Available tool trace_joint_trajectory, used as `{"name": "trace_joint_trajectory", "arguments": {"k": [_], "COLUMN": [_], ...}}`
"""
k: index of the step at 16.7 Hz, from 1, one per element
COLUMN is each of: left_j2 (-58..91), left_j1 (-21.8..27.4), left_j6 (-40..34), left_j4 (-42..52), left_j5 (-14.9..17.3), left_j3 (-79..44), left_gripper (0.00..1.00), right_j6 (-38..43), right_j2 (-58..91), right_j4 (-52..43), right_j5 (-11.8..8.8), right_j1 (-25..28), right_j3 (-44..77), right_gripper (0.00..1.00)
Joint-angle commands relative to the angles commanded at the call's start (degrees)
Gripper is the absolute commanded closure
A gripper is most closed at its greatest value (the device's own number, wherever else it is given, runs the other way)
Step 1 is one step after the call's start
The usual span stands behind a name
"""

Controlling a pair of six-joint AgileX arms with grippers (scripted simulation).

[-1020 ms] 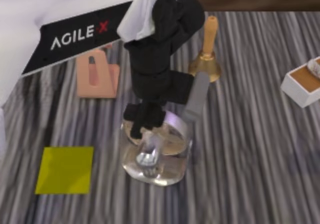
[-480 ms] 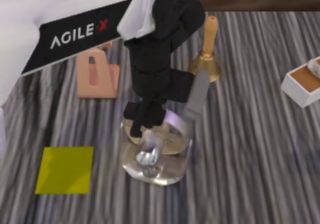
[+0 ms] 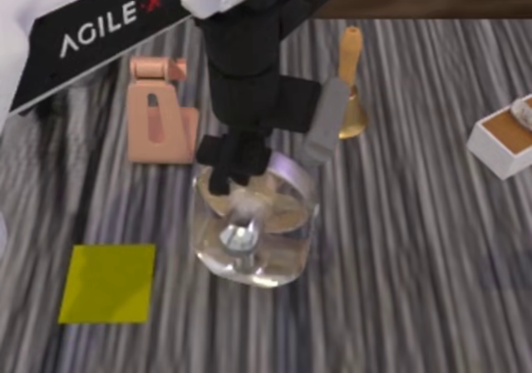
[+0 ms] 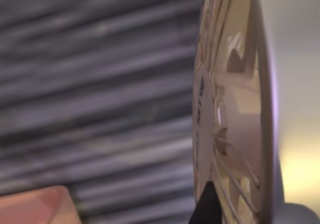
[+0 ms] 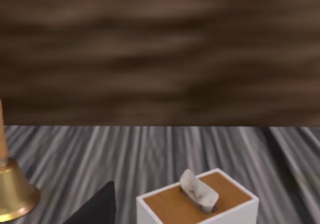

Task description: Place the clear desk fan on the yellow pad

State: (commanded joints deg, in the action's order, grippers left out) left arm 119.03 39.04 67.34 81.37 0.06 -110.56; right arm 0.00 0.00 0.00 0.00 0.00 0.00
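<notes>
Step in hand, as judged: fan (image 3: 253, 236) gripped at upper rim by left end effector (image 3: 235, 174), apparently clenched on ring; whether base is lifted from table (image 3: 416, 248) cannot be told. Fan located near table middle, right of yellow pad (image 3: 108, 282), well apart from it. Next move: fan to be carried left over pad, lowered upright, released. Right arm not seen in top view.
</notes>
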Motion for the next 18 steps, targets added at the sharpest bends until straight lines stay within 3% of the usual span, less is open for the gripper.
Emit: {"name": "trace_joint_trajectory", "arguments": {"k": [5, 9, 13, 18], "left_j2": [-0.04, -1.07, -3.49, -8.22], "left_j1": [0.29, -0.37, -2.17, -5.65], "left_j6": [-1.49, -11.64, -31.09, -65.88], "left_j4": [0.28, 2.42, 4.84, 6.80], "left_j5": [-0.26, -1.42, -2.80, -4.13], "left_j3": [0.51, 2.71, 6.42, 12.59], "left_gripper": [1.00, 1.00, 1.00, 1.00], "right_j6": [0.00, 0.00, 0.00, 0.00], "right_j2": [0.00, 0.00, 0.00, 0.00], "right_j4": [0.00, 0.00, 0.00, 0.00], "right_j5": [0.00, 0.00, 0.00, 0.00], "right_j1": [0.00, 0.00, 0.00, 0.00], "right_j3": [0.00, 0.00, 0.00, 0.00], "right_gripper": [0.00, 0.00, 0.00, 0.00]}}
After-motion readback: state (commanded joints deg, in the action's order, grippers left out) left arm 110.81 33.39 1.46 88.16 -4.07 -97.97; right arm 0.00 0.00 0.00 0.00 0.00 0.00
